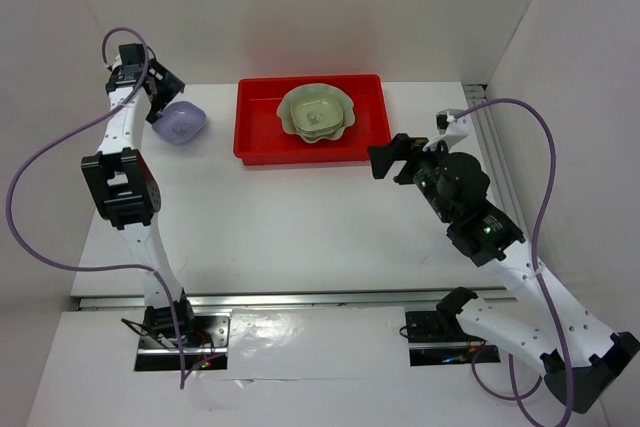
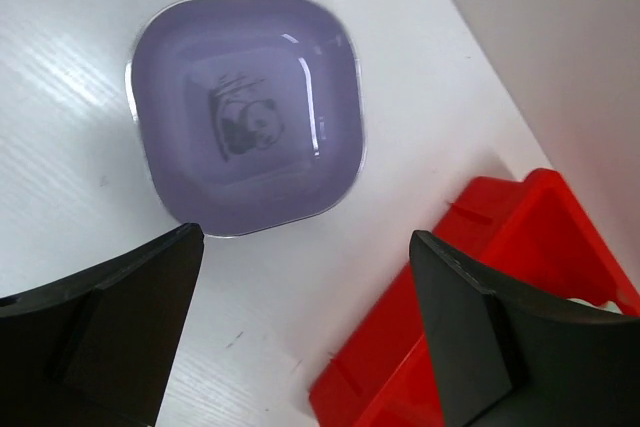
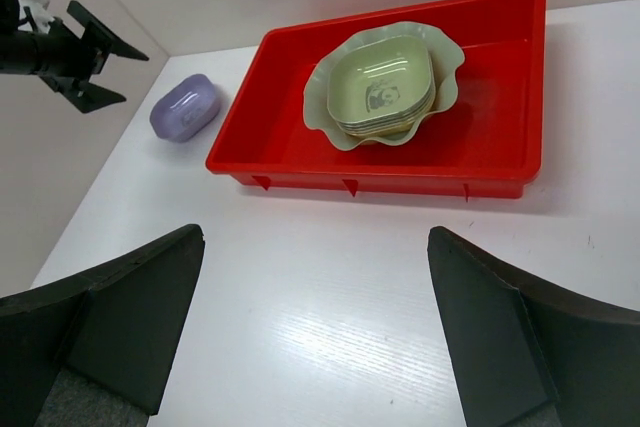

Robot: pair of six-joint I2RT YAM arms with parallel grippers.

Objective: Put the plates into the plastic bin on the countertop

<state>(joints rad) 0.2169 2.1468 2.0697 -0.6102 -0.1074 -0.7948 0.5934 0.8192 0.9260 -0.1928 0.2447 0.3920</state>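
Observation:
A lavender rounded-square dish (image 1: pixel 180 123) with a panda print sits on the white countertop (image 1: pixel 300 217), left of the red plastic bin (image 1: pixel 262 129). It takes up the upper left of the left wrist view (image 2: pixel 245 112) and shows small in the right wrist view (image 3: pixel 185 107). The large pale green scalloped dish (image 1: pixel 340 101) lies in the bin with several small dishes stacked inside it, a green one (image 3: pixel 383 82) on top. My left gripper (image 1: pixel 160 95) is open and empty, just above and behind the lavender dish. My right gripper (image 1: pixel 392 157) is open and empty, off the bin's right front corner.
White walls close in the countertop at the back and both sides. The bin (image 2: pixel 470 297) lies close to the lavender dish's right. The left gripper (image 3: pixel 75 52) shows at the far left of the right wrist view. A metal rail (image 1: pixel 300 299) runs along the near edge.

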